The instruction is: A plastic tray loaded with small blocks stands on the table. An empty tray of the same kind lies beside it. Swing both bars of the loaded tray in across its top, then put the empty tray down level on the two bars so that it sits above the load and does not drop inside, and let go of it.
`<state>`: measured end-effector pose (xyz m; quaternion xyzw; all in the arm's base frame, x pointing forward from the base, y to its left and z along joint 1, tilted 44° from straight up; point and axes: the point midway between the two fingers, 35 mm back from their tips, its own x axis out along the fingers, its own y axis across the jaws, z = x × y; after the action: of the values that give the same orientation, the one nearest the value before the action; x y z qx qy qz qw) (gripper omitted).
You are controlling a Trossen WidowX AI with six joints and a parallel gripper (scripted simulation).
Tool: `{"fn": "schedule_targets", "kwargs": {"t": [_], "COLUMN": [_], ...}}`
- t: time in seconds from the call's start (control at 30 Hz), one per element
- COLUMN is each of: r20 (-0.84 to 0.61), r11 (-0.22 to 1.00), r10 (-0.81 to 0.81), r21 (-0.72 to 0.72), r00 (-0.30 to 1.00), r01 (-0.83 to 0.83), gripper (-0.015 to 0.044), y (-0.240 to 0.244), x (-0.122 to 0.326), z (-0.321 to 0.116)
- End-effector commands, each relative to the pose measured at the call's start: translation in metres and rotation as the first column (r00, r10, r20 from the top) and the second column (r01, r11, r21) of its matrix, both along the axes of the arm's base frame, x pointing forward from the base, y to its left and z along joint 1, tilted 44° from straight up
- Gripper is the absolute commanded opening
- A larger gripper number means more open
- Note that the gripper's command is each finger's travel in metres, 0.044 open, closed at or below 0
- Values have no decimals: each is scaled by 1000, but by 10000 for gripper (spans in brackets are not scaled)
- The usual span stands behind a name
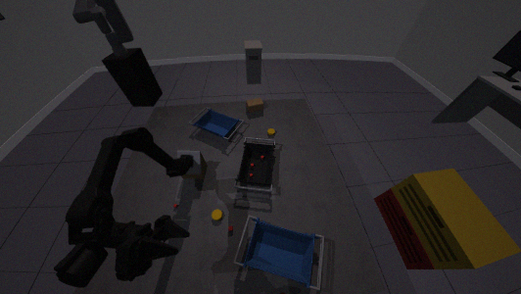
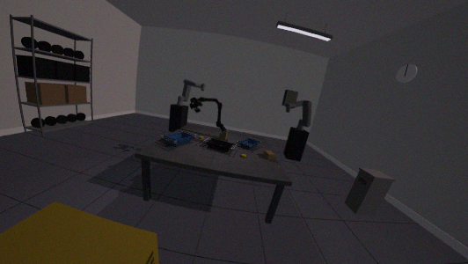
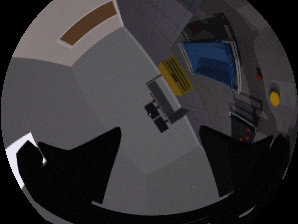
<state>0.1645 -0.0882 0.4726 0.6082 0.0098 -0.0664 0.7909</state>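
Note:
The black tray [image 1: 265,171] [image 2: 218,145] holds a few small red blocks. Its wire bars stand out at its two ends, the near bar [image 1: 255,188] and the far bar [image 1: 260,141]. An empty blue tray [image 1: 279,250] [image 2: 178,139] [image 3: 212,56] stands level near the front, with wire bars at its ends. A second empty blue tray [image 1: 216,123] [image 2: 249,143] stands toward the other end, beyond the black tray. My gripper [image 1: 182,243] [image 3: 161,131] is open and empty, raised in the air left of the nearer blue tray in the top view. No tray is between its fingers.
A yellow disc [image 1: 216,215] [image 3: 274,98] and a loose red block [image 1: 230,228] [image 3: 259,78] lie between my arm and the trays. Another yellow disc [image 1: 271,131] [image 2: 243,156] and a brown block [image 1: 255,104] [image 2: 269,155] are farther off. A tan box [image 2: 223,135] stands at my arm's base.

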Motion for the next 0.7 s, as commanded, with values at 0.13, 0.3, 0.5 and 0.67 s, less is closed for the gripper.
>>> {"fn": "schedule_targets", "kwargs": {"t": [0.13, 0.3, 0.5, 0.67], "r20": [0, -24, -253, -451], "r11": [1000, 1000, 999, 999], "r10": [0, -6, -28, 24], "r21": [0, -6, -25, -27], "r00": [1000, 1000, 967, 892], "r01": [0, 6, 22, -40], "gripper": [269, 137, 86, 86], "y": [0, -9, -61, -74], "x": [0, 4, 46, 86], "z": [0, -7, -65, -122]}}
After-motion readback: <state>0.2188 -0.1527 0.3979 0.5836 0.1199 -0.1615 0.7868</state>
